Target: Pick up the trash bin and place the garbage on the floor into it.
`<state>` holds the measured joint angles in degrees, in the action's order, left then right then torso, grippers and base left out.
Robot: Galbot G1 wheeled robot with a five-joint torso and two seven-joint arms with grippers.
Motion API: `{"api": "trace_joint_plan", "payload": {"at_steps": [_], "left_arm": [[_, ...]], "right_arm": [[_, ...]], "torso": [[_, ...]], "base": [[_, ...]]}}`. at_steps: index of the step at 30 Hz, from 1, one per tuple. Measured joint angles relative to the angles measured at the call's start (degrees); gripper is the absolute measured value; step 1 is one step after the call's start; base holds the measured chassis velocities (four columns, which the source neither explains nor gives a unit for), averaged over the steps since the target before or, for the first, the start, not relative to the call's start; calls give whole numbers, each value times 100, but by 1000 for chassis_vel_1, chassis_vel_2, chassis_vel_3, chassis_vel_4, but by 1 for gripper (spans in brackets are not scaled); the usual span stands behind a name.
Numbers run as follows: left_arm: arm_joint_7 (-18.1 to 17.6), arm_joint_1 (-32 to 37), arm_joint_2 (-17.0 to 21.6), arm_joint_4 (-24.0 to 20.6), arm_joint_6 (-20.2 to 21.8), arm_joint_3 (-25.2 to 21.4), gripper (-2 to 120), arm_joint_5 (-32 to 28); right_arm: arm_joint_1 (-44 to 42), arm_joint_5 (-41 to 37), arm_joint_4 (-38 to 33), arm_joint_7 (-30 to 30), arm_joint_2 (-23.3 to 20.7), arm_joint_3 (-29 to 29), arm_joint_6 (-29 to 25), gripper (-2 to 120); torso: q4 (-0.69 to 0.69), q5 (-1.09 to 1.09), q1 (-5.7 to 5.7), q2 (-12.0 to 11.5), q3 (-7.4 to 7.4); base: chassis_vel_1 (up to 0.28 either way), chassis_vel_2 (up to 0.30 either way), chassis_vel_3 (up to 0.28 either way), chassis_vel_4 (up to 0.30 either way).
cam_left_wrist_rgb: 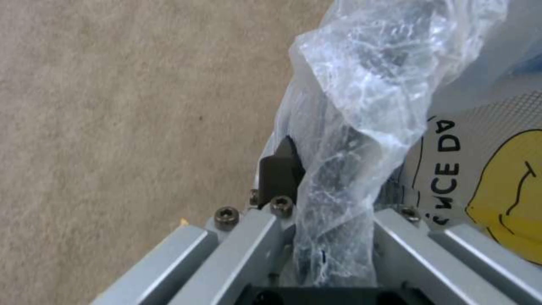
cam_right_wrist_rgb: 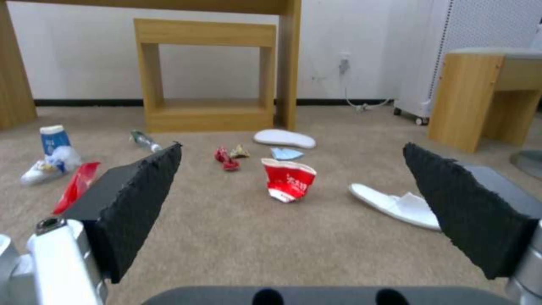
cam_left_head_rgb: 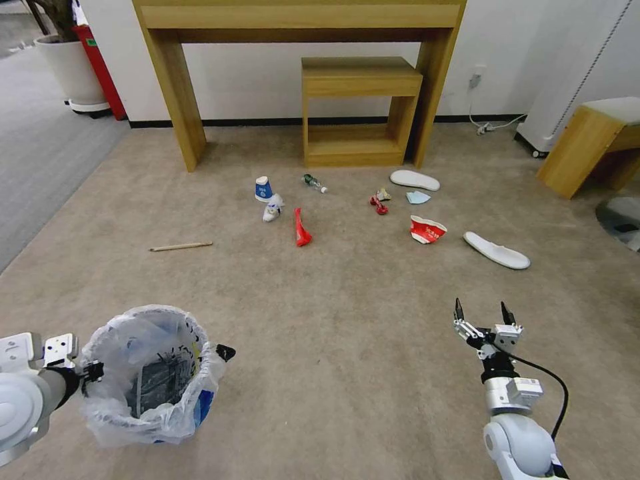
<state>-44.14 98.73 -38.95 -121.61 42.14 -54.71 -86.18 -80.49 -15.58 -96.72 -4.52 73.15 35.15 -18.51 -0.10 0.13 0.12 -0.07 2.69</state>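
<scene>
The trash bin (cam_left_head_rgb: 157, 377), blue-sided and lined with a crinkled clear bag, is at the lower left of the head view. My left gripper (cam_left_head_rgb: 92, 371) is shut on its rim and bag (cam_left_wrist_rgb: 338, 140); one dark finger (cam_left_wrist_rgb: 279, 169) shows outside the rim. My right gripper (cam_left_head_rgb: 485, 312) hangs open over the floor (cam_left_head_rgb: 347, 320), nothing between its pads (cam_right_wrist_rgb: 141, 190). Garbage lies ahead: a blue-white cup (cam_left_head_rgb: 263, 189), a red wrapper strip (cam_left_head_rgb: 301, 229), a small bottle (cam_left_head_rgb: 315, 182), a red-white bowl (cam_left_head_rgb: 427, 230) (cam_right_wrist_rgb: 289, 178), a face mask (cam_left_head_rgb: 418, 197) and two white slippers (cam_left_head_rgb: 414, 179) (cam_left_head_rgb: 496, 250).
A wooden desk (cam_left_head_rgb: 173, 87) with a small shelf unit (cam_left_head_rgb: 357, 113) stands against the far wall. A wooden stool (cam_left_head_rgb: 593, 143) is at the right. A thin wooden stick (cam_left_head_rgb: 180, 246) lies left of the litter. A planter (cam_left_head_rgb: 70, 70) stands at the far left.
</scene>
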Motion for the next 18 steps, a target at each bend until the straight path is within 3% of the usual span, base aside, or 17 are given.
{"api": "trace_joint_plan", "payload": {"at_steps": [18], "left_arm": [[8,14,33,-25,0,-11,0,17]], "right_arm": [[-23,-8,-75,-1,23,32,35,100]], "torso": [[0,-1,0,0,0]], "base": [[-119,113,116,-117]]}}
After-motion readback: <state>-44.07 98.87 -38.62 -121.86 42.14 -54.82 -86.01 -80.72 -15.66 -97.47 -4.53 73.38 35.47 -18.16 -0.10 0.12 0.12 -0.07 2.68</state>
